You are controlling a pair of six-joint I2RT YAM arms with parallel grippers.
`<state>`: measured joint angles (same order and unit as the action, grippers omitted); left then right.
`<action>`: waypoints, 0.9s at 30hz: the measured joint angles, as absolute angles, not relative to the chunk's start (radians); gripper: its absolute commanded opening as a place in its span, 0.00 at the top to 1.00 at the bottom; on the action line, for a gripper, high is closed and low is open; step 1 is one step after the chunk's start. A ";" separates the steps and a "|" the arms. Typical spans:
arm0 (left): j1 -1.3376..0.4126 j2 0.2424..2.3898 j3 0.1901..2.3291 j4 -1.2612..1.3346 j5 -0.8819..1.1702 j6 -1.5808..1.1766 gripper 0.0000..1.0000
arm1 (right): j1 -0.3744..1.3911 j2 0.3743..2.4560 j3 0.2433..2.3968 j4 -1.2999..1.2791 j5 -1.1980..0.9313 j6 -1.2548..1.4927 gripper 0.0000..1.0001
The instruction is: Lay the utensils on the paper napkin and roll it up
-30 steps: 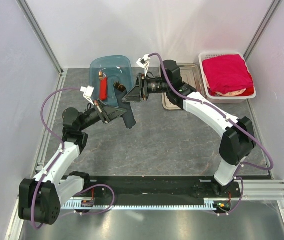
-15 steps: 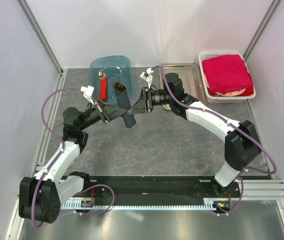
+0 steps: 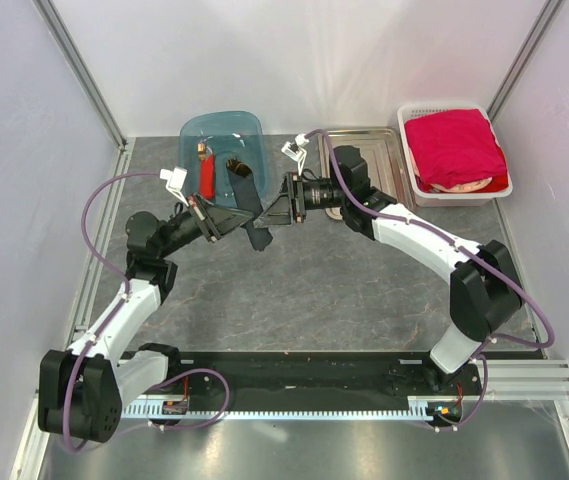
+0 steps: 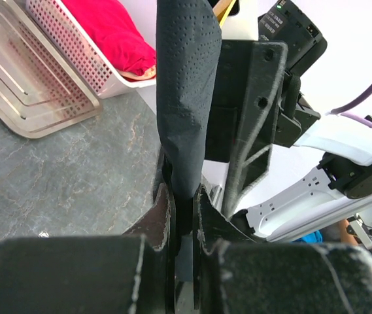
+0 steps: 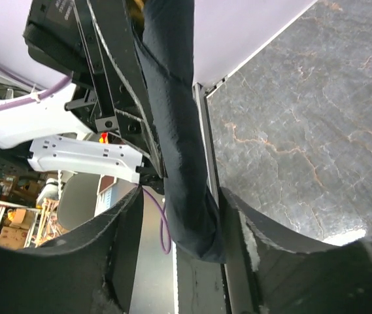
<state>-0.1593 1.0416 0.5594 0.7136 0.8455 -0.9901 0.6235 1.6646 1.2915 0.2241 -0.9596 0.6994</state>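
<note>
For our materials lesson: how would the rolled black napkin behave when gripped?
Probably light and fairly stiff: the left gripper pinching near the middle holds the rolled napkin nearly straight. Likely crushable: its dimpled paper creases near the pinch.

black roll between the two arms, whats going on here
The paper napkin is already rolled into a tube and held up in the air between the two arms. The left gripper is shut on it near its middle. The right gripper stands open around it, with a gap beside one finger.
</note>
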 measured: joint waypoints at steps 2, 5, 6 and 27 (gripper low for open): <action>-0.159 1.048 0.562 0.714 0.843 -0.991 0.98 | 0.624 1.664 1.285 0.224 -0.960 0.696 0.42; -0.159 1.056 0.563 0.714 0.839 -0.993 0.98 | 0.628 1.663 1.267 0.225 -0.960 0.696 0.42; -0.159 1.058 0.563 0.714 0.839 -0.995 0.98 | 0.630 1.663 1.260 0.225 -0.960 0.696 0.46; -0.154 1.081 0.583 0.712 0.840 -1.006 0.98 | 0.642 1.665 1.256 0.190 -0.946 0.660 0.34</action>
<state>-0.1535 1.0813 0.5827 0.7120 0.8398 -1.0061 0.6418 1.6650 1.2564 0.1902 -0.9463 0.6598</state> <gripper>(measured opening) 0.086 0.655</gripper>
